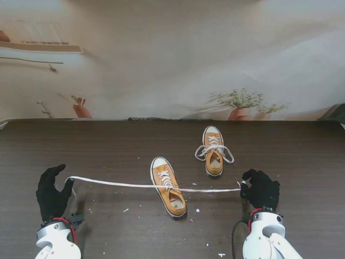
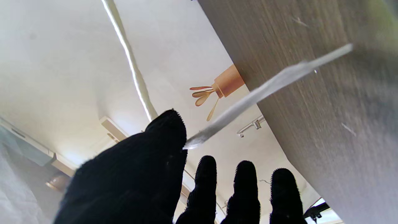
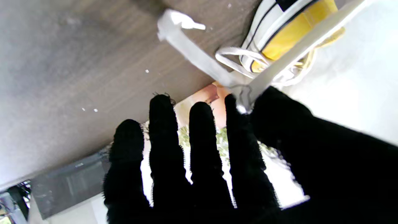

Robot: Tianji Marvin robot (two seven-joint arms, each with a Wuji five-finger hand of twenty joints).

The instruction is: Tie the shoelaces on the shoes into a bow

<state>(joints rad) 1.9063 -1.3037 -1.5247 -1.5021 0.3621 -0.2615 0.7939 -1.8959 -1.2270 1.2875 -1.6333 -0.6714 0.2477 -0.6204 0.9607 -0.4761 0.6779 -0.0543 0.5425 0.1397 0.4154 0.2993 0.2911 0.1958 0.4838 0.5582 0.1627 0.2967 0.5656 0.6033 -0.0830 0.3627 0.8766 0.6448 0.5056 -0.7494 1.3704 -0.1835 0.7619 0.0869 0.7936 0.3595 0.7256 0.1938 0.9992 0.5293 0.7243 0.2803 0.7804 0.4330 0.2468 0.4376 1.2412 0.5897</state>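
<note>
A yellow sneaker (image 1: 168,187) lies mid-table, toe pointing away from me. Its white laces are pulled out taut to both sides. The left lace (image 1: 110,183) runs to my black-gloved left hand (image 1: 53,192), pinched at the thumb (image 2: 161,146), and shows as a pale strip, the lace (image 2: 264,90). The right lace (image 1: 213,190) ends in my right hand (image 1: 261,189), held between thumb and index finger (image 3: 239,124). A second yellow sneaker (image 1: 213,150) stands farther away to the right, its laces tied in a loose bow; this sneaker (image 3: 289,34) also appears in the right wrist view.
The dark wood table (image 1: 108,145) carries small white specks (image 1: 126,210) near me. A printed backdrop with potted plants (image 1: 242,105) rises behind the table's far edge.
</note>
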